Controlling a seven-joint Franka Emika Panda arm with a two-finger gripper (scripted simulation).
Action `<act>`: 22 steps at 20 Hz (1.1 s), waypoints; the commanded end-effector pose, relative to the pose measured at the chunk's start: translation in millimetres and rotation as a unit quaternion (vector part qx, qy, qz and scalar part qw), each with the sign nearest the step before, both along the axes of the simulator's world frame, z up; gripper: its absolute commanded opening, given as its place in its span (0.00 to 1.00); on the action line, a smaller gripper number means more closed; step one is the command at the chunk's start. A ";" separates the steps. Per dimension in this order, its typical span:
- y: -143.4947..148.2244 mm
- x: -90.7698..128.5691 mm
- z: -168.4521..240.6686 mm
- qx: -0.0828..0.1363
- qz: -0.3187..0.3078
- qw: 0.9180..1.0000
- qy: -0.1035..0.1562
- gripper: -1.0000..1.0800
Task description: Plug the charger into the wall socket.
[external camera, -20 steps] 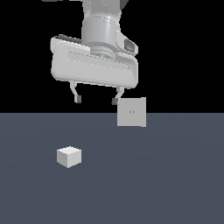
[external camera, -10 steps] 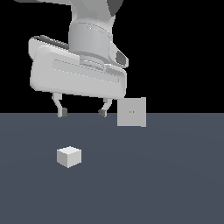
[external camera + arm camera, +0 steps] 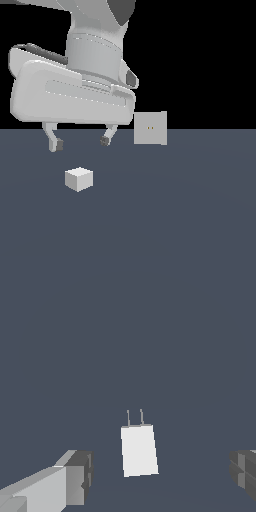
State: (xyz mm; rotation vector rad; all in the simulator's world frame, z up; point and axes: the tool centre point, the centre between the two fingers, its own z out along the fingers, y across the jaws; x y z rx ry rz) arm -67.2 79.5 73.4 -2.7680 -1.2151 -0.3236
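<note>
The charger looks like smooth matt white plastic with two thin grey metal-like prongs, the wall socket a flat matt light-grey plate, the gripper satiny pale plastic with dark pads.

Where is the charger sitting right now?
The charger lies on the dark floor at the exterior view's lower left, below the open gripper and untouched, with the wall socket standing farther to the exterior view's right.

The charger is lying on the dark worktop, two thin prongs showing, between the hand's widely parted fingers, touching neither.
</note>
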 end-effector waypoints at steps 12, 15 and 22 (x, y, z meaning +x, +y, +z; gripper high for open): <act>6.0 -8.4 -10.9 0.006 0.038 0.999 -0.009 0.96; 5.7 -8.6 -14.9 0.006 0.038 0.999 -0.009 0.96; 5.7 -9.6 -41.7 0.005 0.040 0.999 -0.009 0.96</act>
